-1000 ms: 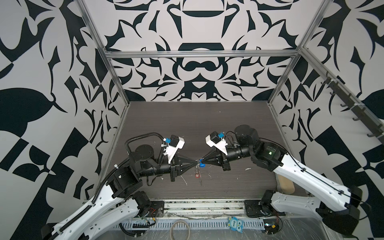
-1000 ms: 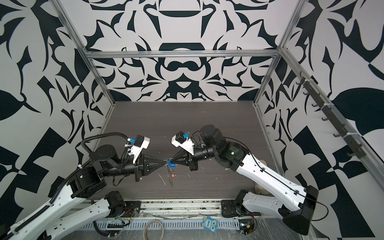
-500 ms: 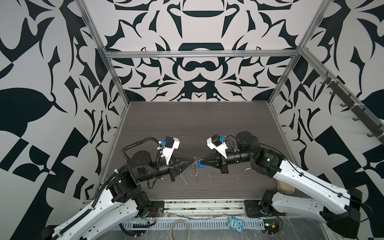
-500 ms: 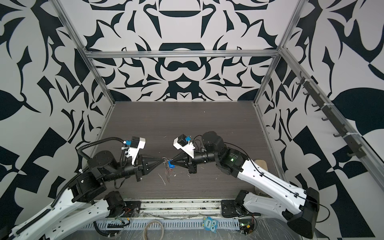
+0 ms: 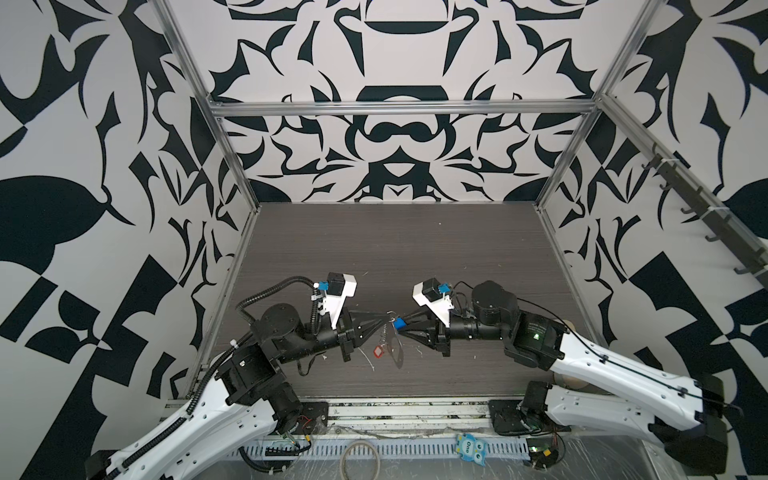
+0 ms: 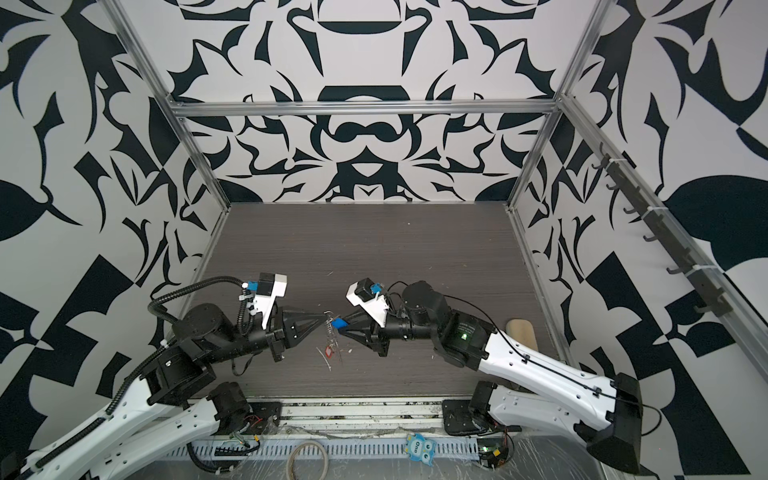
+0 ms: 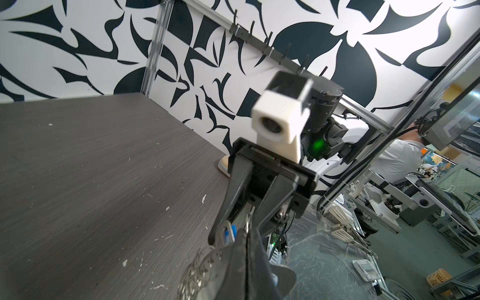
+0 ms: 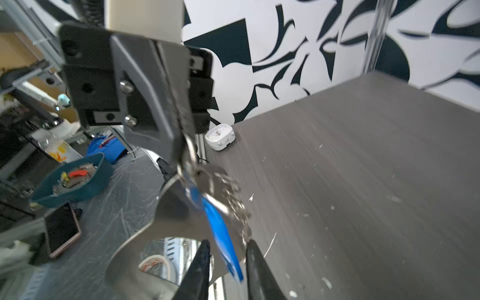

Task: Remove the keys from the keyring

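My left gripper [image 5: 387, 319] [image 7: 246, 241] is shut on a silver split ring [image 8: 190, 149] of the keyring. The keyring's grey translucent plate [image 8: 155, 231] [image 5: 397, 351] hangs below it, above the dark table [image 5: 415, 249]. The silver key with the blue tag [image 8: 222, 231] [image 5: 399, 324] [image 6: 338, 323] dangles from the rings. My right gripper [image 8: 228, 245] [image 5: 402, 326] faces the left one. Its fingers [image 8: 201, 267] stand apart on either side of the blue tag, with a gap on each side. The red-tagged key [image 5: 378, 352] [image 6: 329, 352] hangs lower down.
White scraps [image 5: 415, 353] litter the table's front part. A small white clock [image 8: 220, 136] sits at the left table edge, a tan block [image 6: 521, 330] at the right edge. A cord loop [image 5: 359, 457] and a blue owl toy [image 5: 469, 446] lie in front, off the table.
My right gripper's jaws have parted and let go of the blue tag they were shut on. The left gripper keeps its hold at about the same spot.
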Motion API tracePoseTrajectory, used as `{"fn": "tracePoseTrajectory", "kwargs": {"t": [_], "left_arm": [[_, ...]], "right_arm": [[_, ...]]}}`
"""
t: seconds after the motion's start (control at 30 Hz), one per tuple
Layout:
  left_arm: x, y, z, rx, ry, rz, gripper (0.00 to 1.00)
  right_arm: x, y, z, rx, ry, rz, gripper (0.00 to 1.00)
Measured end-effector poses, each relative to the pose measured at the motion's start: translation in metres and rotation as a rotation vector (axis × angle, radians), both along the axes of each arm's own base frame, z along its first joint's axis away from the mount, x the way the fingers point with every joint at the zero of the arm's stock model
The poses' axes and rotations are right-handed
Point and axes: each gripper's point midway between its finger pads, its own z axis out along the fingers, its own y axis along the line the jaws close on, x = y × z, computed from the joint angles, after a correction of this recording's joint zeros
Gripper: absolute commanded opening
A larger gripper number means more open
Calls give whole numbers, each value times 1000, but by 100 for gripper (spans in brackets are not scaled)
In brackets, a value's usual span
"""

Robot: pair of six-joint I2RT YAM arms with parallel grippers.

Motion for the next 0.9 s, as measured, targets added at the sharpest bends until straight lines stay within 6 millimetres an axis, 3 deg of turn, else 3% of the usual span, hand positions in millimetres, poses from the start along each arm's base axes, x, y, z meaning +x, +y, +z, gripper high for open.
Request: {"fn": "tracePoseTrajectory", "kwargs": {"t": [0.17,0.3,0.47,0.67,0.9], "left_arm": [[-7,3,11,-22,-32,-24,0],[-13,3,14,-32,-47,-53,0],[-20,3,21,-59,-71,-86,0],[-26,4,26,-75,-86,-115,0],[-28,7,30,-91,-100,-114,0]], "right_arm": [[-15,-15,16,29,0,24,47],[-22,-21,51,113,-29,41,49],[-21,-9,93,212,-53,74,50],[-15,12,91,238,0,102,50],[-24,16,96,288,43,152,49]]}}
